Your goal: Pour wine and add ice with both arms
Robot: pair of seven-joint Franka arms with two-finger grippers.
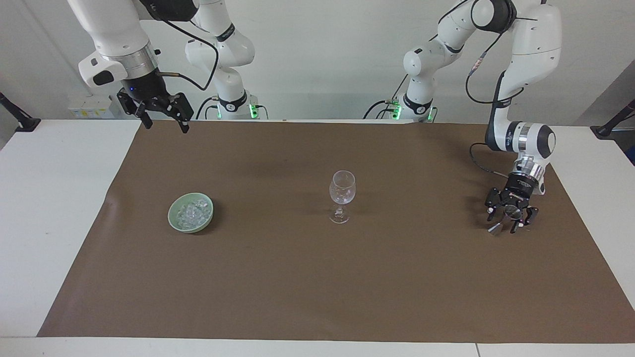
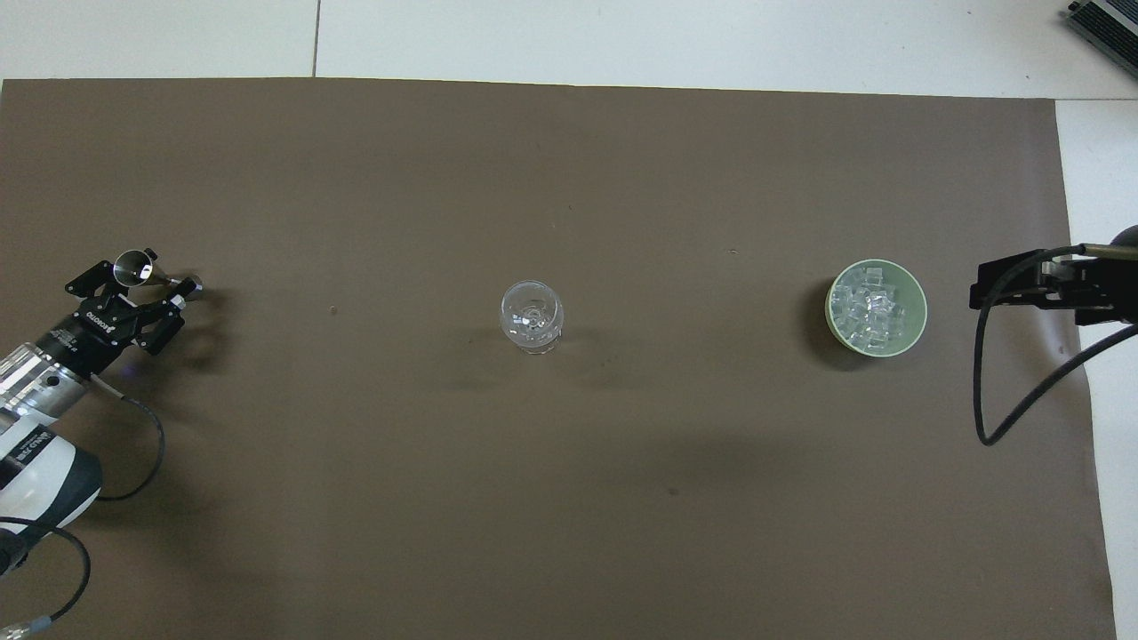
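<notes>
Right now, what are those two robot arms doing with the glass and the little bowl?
The left claw is down around a small metal measuring cup at its end of the brown mat, apparently about to grip it. The right claw waits up in the air. The wine glass stands empty mid-table, and the ice sits in the green bowl.

You're looking at two glossy white jointed arms with silver wrist rings, looping black cables and green-lit bases; the left gripper (image 1: 511,219) and right gripper (image 1: 155,110) are black claws.

Legible text on the left gripper: ROBOTIQ.
</notes>
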